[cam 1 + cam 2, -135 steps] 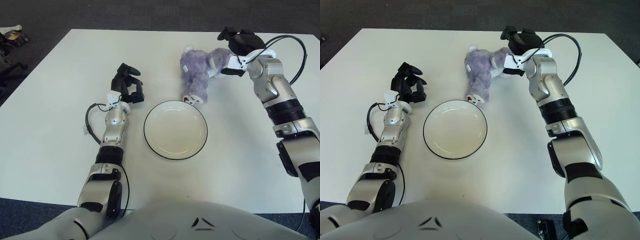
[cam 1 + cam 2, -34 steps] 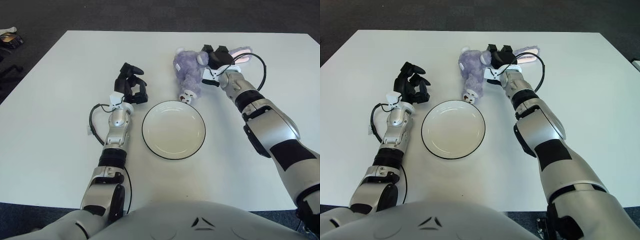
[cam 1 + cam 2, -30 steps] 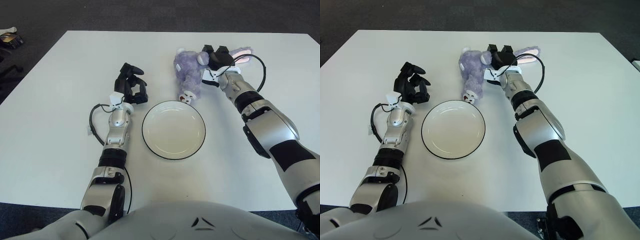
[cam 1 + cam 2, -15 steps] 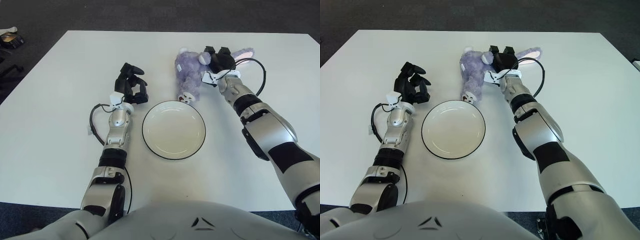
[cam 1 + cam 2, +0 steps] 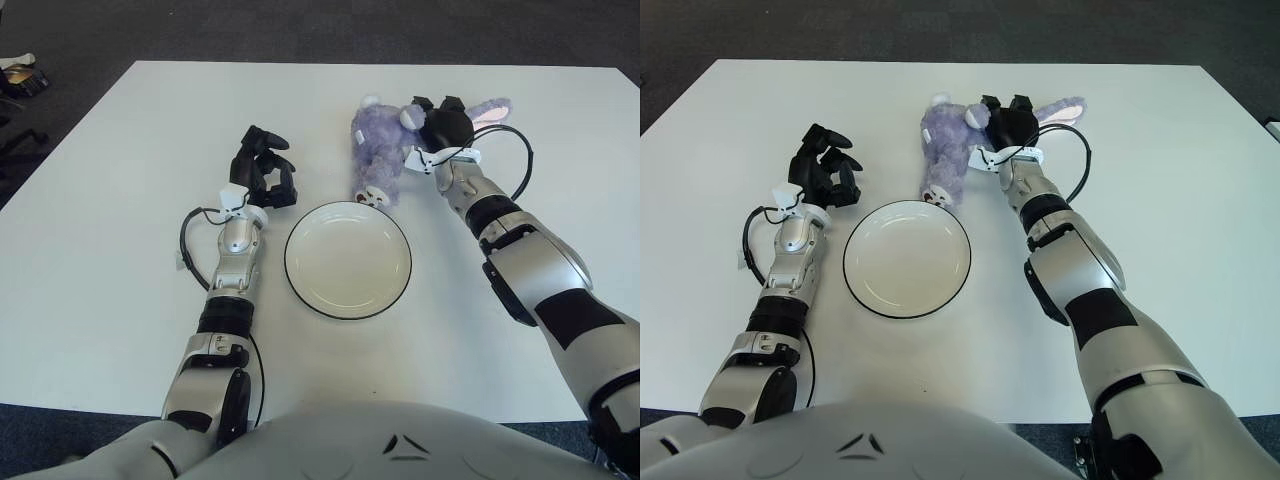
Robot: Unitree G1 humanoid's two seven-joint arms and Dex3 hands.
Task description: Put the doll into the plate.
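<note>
White desk (image 5: pixel 120 150) on dark carpet. Left eye view: doll (image 5: pixel 378 150) lies beyond the plate (image 5: pixel 347 292), near its far rim, outside it. Right hand (image 5: pixel 440 125) curled on doll's head; left hand (image 5: pixel 262 172) idle left of plate, fingers relaxed, empty. Right eye view: same grasp at the head, so the body may droop, snag the rim or slip out. No readable text

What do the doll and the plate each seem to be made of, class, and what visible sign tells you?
Doll: soft plush fabric, judging by its fuzzy lilac pile and floppy pink-lined ear; the right robot hand is at its head. Plate: probably glazed ceramic, possibly enamel or melamine, being smooth and cream with a thin dark rim.
</note>
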